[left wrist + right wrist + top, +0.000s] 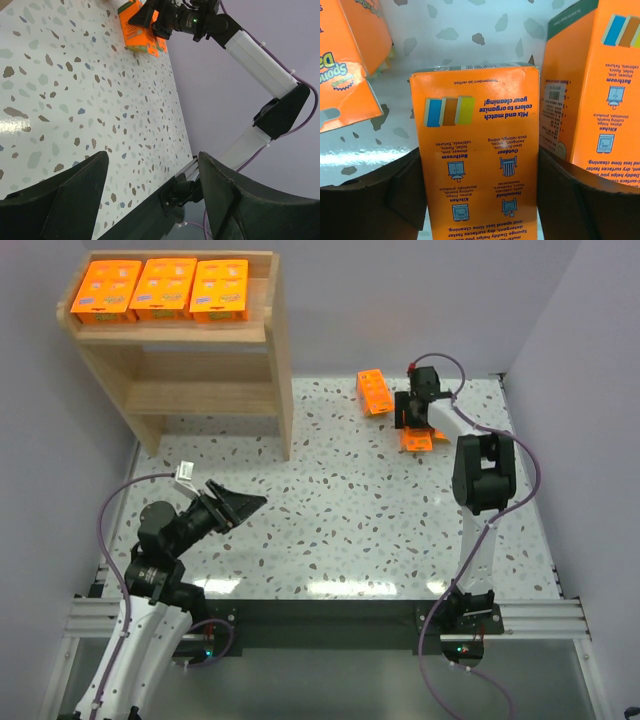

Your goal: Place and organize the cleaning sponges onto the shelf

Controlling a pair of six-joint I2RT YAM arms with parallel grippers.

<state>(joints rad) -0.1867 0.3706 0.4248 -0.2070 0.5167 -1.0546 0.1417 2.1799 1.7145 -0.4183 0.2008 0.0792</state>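
Right gripper (409,416) is clamping one orange sponge pack (479,150) by its long edges, out toward the far right corner of the speckled white surface (350,525). I'm seeing a second pack (375,392) lying tilted just beyond it and a third pack (419,439) just to its right, so that corner is looking crowded. Left gripper (152,167) is hanging with its fingers apart, holding nothing, over the near left. Pale walls (600,390) are closing in on the left, back and right. Far left, the wooden shelf (282,390) is carrying three more packs (167,288) side by side on its top tier. Between shelf and right arm, a broad stretch of surface is giving me room.
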